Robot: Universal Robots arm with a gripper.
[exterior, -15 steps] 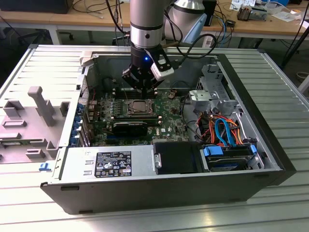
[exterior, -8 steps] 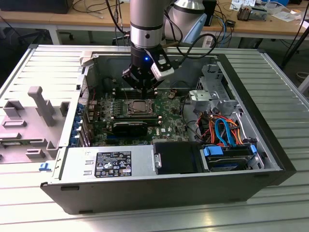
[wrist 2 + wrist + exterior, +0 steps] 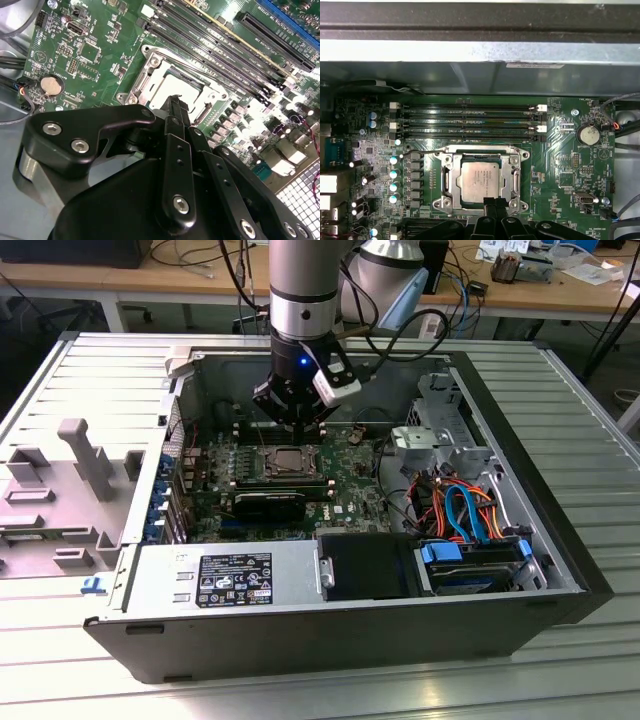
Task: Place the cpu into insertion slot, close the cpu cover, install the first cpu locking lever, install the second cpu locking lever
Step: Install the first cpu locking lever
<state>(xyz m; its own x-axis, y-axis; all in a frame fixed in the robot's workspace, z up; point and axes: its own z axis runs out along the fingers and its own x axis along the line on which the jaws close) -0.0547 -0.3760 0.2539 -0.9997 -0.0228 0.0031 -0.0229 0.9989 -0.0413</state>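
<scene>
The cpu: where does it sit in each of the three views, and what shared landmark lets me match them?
Exterior view: the cpu lies in its socket mid-motherboard, just below the gripper.
First wrist view: low centre, framed by the cpu cover.
Second wrist view: centre, partly behind the gripper.
Shared landmark: the long memory slots beside the socket.

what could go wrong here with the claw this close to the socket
The claw sits at the edge of the cpu cover, which lies closed over the cpu. A sideways slip could scrape the green board or the capacitors beside the socket. The thin locking lever along the frame looks easy to miss or bend. The memory slots lie close behind.
</scene>
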